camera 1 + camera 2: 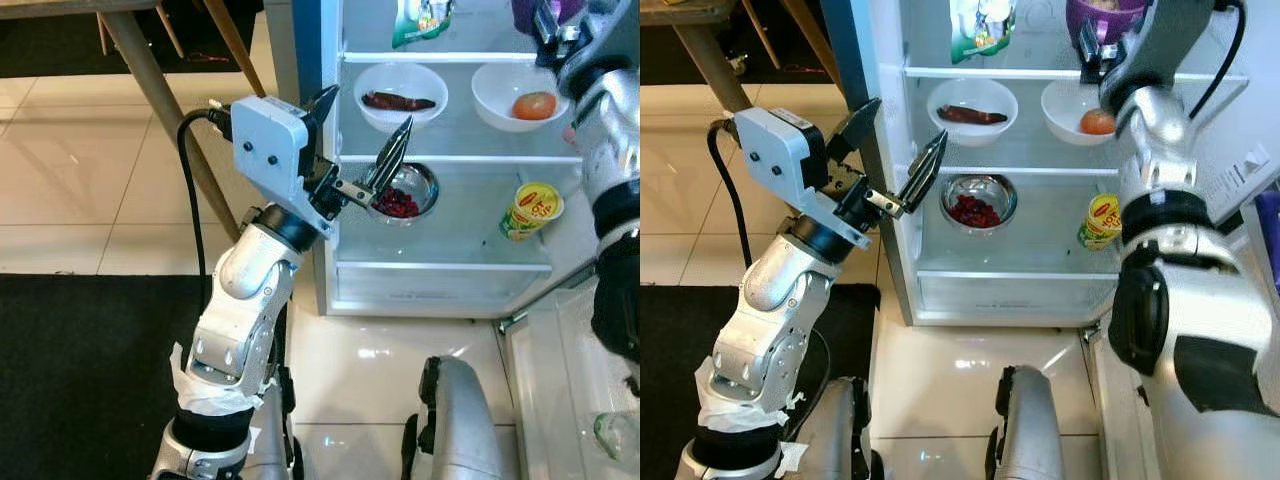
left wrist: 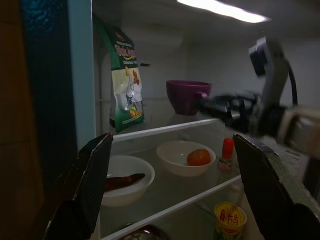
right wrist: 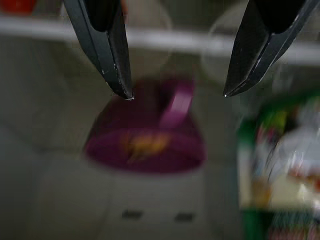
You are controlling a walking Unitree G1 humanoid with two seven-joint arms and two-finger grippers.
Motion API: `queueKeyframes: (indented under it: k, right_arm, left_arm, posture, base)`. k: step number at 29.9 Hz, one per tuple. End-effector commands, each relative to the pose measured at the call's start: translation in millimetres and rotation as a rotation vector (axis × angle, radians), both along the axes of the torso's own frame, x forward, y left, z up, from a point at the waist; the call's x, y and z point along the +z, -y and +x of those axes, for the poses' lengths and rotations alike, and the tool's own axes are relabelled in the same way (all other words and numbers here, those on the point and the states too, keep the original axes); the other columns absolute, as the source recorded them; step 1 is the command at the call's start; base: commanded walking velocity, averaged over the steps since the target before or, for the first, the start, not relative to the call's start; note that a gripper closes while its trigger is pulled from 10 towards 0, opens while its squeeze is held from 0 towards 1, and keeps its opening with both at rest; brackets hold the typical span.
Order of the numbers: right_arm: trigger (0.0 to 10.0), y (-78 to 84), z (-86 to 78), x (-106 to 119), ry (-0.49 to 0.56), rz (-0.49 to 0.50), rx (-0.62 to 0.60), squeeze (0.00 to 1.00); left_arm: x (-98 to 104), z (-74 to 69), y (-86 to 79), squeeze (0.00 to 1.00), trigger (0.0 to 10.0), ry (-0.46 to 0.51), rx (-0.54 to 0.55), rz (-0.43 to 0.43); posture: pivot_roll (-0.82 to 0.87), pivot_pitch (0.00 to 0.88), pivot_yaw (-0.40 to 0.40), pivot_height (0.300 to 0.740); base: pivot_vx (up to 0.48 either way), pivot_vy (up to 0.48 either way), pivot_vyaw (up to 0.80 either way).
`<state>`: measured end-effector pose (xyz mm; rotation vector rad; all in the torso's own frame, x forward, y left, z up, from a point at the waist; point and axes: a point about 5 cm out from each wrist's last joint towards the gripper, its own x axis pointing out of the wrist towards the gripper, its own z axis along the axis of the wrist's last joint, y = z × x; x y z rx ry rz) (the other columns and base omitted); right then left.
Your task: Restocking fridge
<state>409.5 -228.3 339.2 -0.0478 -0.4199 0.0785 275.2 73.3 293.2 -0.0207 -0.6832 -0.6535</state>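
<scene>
Evidently mid-restock: the right gripper, fingers spread and empty, reaches to the far top shelf beside the purple plastic cup. The left gripper, also spread empty, waits near the steel bowl of red berries.

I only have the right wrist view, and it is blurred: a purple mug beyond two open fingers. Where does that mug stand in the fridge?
Observer: The purple mug stands on the top shelf, beside a green snack bag.
Operator: What lies on the shelf below it?
Observer: Two white bowls: one holds a dark sausage-like piece, the other an orange-red round fruit.
Operator: Where is my left gripper?
Observer: The left gripper is open, raised at the fridge's left edge, in front of a steel bowl of red berries on the lower shelf.
Operator: Anything else down there?
Observer: A yellow can stands upright to the right of that bowl.
</scene>
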Motion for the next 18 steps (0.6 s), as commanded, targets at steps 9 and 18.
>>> queueKeyframes:
  k: [9, 18]
  right_arm:
    - [10.0, -3.1, -8.4, -50, -0.04, -0.089, 0.125, 0.0]
    - [10.0, -42.3, -28.0, -128, -0.165, -0.087, 0.346, 0.0]
  left_arm:
    - [-13, 5.3, -4.6, 0.0, 10.0, -0.013, 0.016, 0.029]
    - [-62, 19.2, -7.3, 0.0, 10.0, -0.143, 0.049, 0.052]
  posture:
    - [0.02, 0.173, -0.006, 0.571]
    - [-0.01, 0.112, -0.02, 0.571]
  base:
    - [0.0, 0.0, 0.0]
    - [0.0, 0.0, 0.0]
